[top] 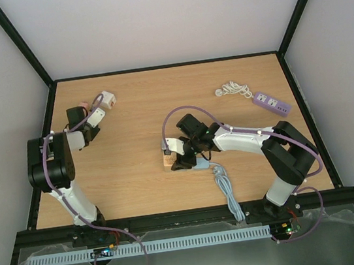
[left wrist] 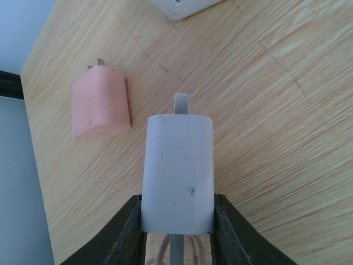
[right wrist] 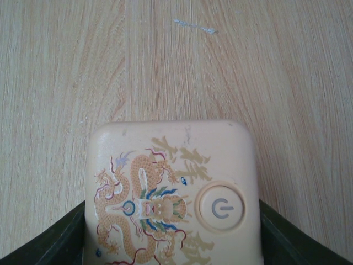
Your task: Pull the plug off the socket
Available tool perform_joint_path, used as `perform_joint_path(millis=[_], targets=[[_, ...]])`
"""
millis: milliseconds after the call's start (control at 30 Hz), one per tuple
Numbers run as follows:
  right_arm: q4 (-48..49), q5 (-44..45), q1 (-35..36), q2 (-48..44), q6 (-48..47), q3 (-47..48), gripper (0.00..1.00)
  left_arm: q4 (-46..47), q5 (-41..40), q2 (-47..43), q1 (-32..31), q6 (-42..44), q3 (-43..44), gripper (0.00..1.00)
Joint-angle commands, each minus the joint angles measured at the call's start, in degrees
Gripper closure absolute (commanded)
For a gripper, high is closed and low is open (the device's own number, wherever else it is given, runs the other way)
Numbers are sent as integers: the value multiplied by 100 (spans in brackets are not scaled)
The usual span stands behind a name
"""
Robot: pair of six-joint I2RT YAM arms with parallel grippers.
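Worktop: pale wood (top: 137,177) boxed in by grey walls; you work from its near edge.
Cable: a grey-blue cable (top: 226,191) lies nearest you, running from the near edge toward the right tool.
Right tool (top: 172,154): the jaws are closed on either side of the cream socket (right wrist: 171,187), mid-worktop, with its dragon face and power button up. You cannot tell from these views whether anything is plugged into it.
Left tool (left wrist: 177,221): clamped square on the flat sides of the white plug (left wrist: 177,165), at the far left.
Plug: one prong (left wrist: 181,102) shows bare above the wood, in no socket, so it looks already pulled free.
Pink plug (left wrist: 100,109): lies flat just left of the white one, apart from it.
Cube (top: 108,100): white, likely a socket, just beyond the plug and not touching it.
Strip (top: 272,102): purple, far right, well apart.
Your move: treat the pull as probably done. Grip firmly, hold the plug level and carry it clear of the cube and pink plug. Lower it until it rests, and only then let go.
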Motion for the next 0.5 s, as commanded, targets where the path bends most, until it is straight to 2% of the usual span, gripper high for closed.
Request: perform_joint_path(millis=[0, 100, 233, 367, 467], targets=[[-822, 791, -152, 237, 137, -55, 86, 62, -165, 69, -81, -138, -1, 80], [-816, 799, -155, 265, 159, -18, 84, -95, 20, -46, -77, -187, -99, 72], [-800, 818, -154, 310, 184, 40, 83, -563, 377, -272, -79, -235, -104, 53], [-810, 818, -140, 370, 216, 119, 83, -921, 679, -590, -75, -271, -113, 43], [-801, 836, -135, 404, 229, 157, 83, -1315, 1249, -939, -49, -282, -117, 38]])
